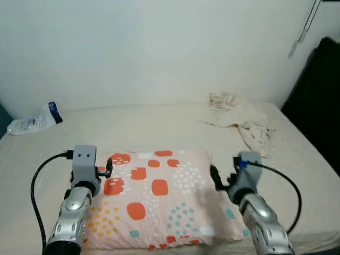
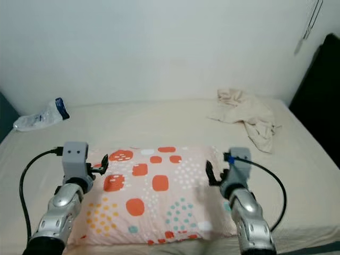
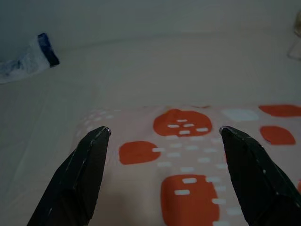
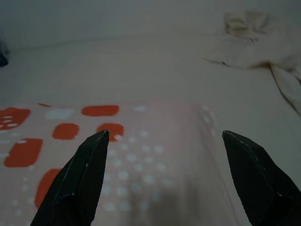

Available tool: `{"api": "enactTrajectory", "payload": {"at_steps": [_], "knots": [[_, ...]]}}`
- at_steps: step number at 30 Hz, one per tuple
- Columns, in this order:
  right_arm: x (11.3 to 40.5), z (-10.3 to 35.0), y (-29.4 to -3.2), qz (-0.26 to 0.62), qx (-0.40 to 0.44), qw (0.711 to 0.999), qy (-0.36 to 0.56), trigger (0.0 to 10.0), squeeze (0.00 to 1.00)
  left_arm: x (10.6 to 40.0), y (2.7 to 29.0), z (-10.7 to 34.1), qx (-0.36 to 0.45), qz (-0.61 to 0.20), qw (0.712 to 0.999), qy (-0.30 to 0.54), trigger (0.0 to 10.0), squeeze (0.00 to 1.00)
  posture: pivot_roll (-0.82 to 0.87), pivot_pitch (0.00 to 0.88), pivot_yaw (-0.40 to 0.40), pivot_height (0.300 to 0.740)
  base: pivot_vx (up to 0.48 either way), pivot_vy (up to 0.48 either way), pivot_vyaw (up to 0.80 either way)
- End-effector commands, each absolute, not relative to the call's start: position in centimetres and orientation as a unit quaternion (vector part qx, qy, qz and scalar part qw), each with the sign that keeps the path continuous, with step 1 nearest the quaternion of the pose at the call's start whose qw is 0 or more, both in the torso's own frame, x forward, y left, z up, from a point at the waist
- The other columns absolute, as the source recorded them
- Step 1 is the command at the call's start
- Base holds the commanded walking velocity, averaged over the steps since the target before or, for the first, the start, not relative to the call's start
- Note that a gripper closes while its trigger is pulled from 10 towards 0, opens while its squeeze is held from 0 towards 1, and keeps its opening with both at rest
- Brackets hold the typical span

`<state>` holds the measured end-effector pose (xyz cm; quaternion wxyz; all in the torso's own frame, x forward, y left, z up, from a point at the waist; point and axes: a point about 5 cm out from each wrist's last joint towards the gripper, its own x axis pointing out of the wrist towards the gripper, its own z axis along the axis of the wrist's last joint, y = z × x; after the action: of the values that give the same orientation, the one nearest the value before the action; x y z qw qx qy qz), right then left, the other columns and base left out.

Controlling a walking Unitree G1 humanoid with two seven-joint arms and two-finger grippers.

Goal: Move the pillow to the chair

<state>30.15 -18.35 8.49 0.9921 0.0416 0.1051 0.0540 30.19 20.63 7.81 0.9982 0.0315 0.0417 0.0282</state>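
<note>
The pillow (image 1: 159, 199), pink with orange blocks and dotted patches, lies flat on the bed (image 1: 159, 125) at its near edge, between the two arms. Its near left corner is partly covered by the left arm, and its near right corner sits behind the right arm. The left pincer (image 3: 164, 132) hovers over the pillow's left end with its fingers spread wide, holding nothing. The right pincer (image 4: 164, 134) hovers over the right end, likewise spread and empty. At the far left of the bed lies a crumpled clear plastic bag (image 1: 34, 119) with a blue end; whether anything is inside is hard to tell. A rumpled cream cloth (image 1: 241, 119) lies far right.
</note>
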Motion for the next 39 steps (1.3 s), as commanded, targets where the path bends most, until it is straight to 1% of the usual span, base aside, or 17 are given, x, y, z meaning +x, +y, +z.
{"api": "enactTrajectory", "payload": {"at_steps": [1, 7, 10, 19, 20, 22, 30, 31, 32, 39], "knots": [[30.7, 8.4, -18.1, 0.061, 0.037, 0.992, 0.106, 10.0, 0.00, 29.8, 20.5, 7.7, 0.052, 0.013, 0.998, 0.031, 10.0, 0.00, -0.11, 0.014, -0.044, 0.740, 0.000, 0.000, 0.00], [31.4, 8.5, -18.1, 0.060, 0.033, 0.992, 0.109, 10.0, 0.00, 29.5, 19.9, 7.5, 0.063, -0.010, 0.998, 0.021, 10.0, 0.00, -0.10, 0.017, -0.043, 0.740, 0.000, 0.000, 0.00], [31.6, 8.6, -18.5, 0.048, 0.031, 0.993, 0.106, 10.0, 0.00, 29.6, 19.7, 7.6, 0.064, -0.021, 0.998, 0.018, 10.0, 0.00, -0.11, 0.025, -0.022, 0.725, 0.000, 0.000, 0.00], [31.5, 8.6, -18.7, 0.045, 0.032, 0.993, 0.103, 10.0, 0.00, 29.8, 19.5, 7.7, 0.066, -0.028, 0.997, 0.017, 10.0, 0.00, -0.12, 0.027, -0.016, 0.720, 0.000, 0.000, 0.00], [31.1, 8.9, -19.5, 0.038, 0.040, 0.994, 0.092, 10.0, 0.00, 30.6, 19.0, 8.4, 0.067, -0.044, 0.997, 0.008, 10.0, 0.00, -0.14, 0.019, 0.007, 0.710, 0.000, 0.000, 0.00], [31.0, 9.0, -20.0, 0.035, 0.043, 0.995, 0.085, 10.0, 0.00, 31.0, 18.8, 8.8, 0.067, -0.049, 0.997, 0.003, 10.0, 0.00, -0.14, 0.018, 0.010, 0.700, 0.000, 0.000, 0.00], [31.3, 9.7, -20.7, 0.031, 0.053, 0.996, 0.067, 10.0, 0.00, 31.4, 19.0, 9.0, 0.052, -0.043, 0.998, 0.001, 10.0, 0.00, -0.15, 0.008, 0.016, 0.660, 0.000, 0.000, 0.00], [31.3, 9.8, -20.7, 0.031, 0.054, 0.996, 0.065, 10.0, 0.00, 31.4, 19.1, 9.0, 0.051, -0.043, 0.998, 0.001, 10.0, 0.00, -0.15, 0.009, 0.017, 0.650, 0.000, 0.000, 0.00], [31.3, 9.8, -20.7, 0.031, 0.054, 0.996, 0.065, 10.0, 0.00, 31.4, 19.1, 9.0, 0.051, -0.043, 0.998, 0.001, 10.0, 0.00, -0.15, 0.009, 0.017, 0.650, 0.000, 0.000, 0.00], [31.3, 10.0, -20.8, 0.035, 0.061, 0.996, 0.060, 10.0, 0.00, 31.5, 19.0, 8.9, 0.044, -0.041, 0.998, 0.001, 10.0, 0.00, -0.15, 0.015, 0.018, 0.610, 0.000, 0.000, 0.00]]}}
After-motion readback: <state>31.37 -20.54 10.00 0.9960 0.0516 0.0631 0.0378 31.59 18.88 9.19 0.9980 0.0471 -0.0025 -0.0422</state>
